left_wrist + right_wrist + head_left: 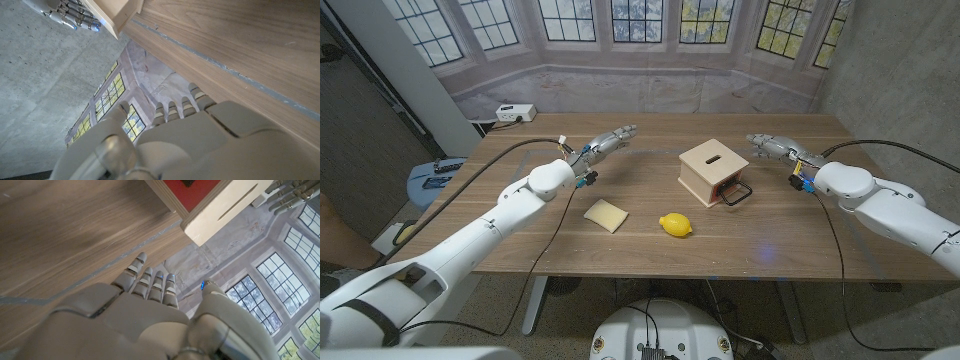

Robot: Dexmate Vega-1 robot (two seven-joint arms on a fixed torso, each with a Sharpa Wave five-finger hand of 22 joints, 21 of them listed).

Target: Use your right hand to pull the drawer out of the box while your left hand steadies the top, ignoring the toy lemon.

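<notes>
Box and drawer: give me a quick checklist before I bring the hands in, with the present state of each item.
1. Left hand on top of the box: not ok, it hovers apart from it, fingers spread.
2. Right hand on the black handle: not ok, it is beside the box, holding nothing.
3. Handle free to grasp: ok, nothing lies in front of it.
4. Toy lemon out of the pull path: cannot tell, it lies close in front of the box.
5. Drawer closed: ok.
</notes>
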